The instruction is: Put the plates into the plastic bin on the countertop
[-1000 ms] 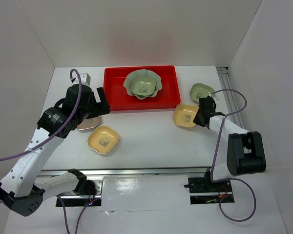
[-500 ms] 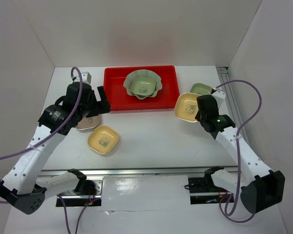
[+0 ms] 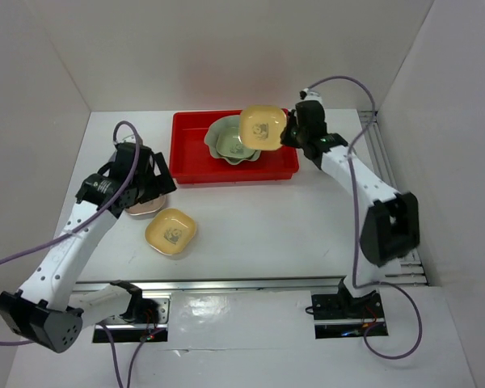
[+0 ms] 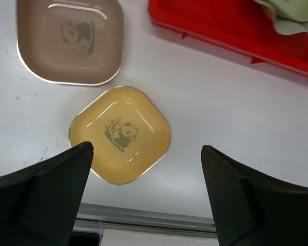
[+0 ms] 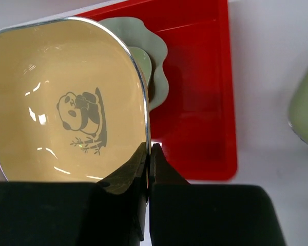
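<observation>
Upper centre of the top view: yellow plate [image 3: 263,127] hangs above the right half of the bin [image 3: 192,153], overlapping the scalloped dish [image 3: 216,139] below it. Right gripper [image 3: 289,134] is pinched tight on the plate's right rim. Left gripper [image 3: 157,183] is spread wide, holding nothing, over the tan plate [image 3: 145,207] at frame left.

Judgement: level the plate, bring it low over the stack or the bare red floor beside it, then let go gently.

Hollow faces up toward the camera. Rounded square, so no true long axis. In the wrist view the panda reads sideways, with the pinched rim at its feet.

A yellow rounded-square panda dish [image 3: 263,126] hangs tilted over the red plastic bin [image 3: 192,155], which holds a pale green scalloped dish [image 3: 215,137]. A second yellow dish [image 3: 170,232] and a tan dish [image 4: 69,41] lie on the surface [image 3: 259,222].
</observation>
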### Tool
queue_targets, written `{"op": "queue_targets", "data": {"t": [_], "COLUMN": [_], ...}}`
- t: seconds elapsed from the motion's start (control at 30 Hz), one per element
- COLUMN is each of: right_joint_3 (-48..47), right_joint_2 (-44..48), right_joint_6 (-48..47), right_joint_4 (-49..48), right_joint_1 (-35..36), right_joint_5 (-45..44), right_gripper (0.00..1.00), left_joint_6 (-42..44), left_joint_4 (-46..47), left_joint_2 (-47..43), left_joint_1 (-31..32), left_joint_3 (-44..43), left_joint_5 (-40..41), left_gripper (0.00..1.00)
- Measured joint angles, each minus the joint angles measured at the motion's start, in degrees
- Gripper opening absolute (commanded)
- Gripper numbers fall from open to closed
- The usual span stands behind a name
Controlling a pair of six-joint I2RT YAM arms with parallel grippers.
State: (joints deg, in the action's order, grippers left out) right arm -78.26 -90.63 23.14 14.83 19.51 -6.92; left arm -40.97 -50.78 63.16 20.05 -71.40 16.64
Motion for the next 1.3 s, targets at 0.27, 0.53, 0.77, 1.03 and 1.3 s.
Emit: {"op": "queue_targets", "data": {"t": [0.27,0.53,0.77,1.03,1.3], "right_joint_3": [-17.8,-32.7,-36.2,-37.4,-37.4], "right_joint_2": [-25.7,-37.6,-40.7,-43.1,-42.2], "right_joint_6": [0.9,3.5,7.8,9.7,9.4], "right_joint_4": [1.2,5.1,6.7,9.6,8.7], "right_joint_1": [1.2,3.6,5.2,5.8,7.5], "right_joint_5": [3.6,1.9,-2.2,-5.1,-4.8], "right_gripper": [0.0,0.0,0.05,0.37,0.95], "left_joint_6": [-0.3,-2.4,-3.0,-2.9,-2.7], "left_joint_4": [1.3,1.4,1.0,1.7,2.4], "left_joint_2": [2.9,1.7,1.1,3.4,7.3], "left_joint_1": [-8.9,-17.4,-22.1,-22.4,-22.9], "left_joint_3": [8.8,12.9,15.8,15.9,16.8], "left_joint_5": [-3.8,-4.9,-5.0,-6.1,-7.5], "left_gripper": [1.0,1.0,1.0,1.0,0.97]}}
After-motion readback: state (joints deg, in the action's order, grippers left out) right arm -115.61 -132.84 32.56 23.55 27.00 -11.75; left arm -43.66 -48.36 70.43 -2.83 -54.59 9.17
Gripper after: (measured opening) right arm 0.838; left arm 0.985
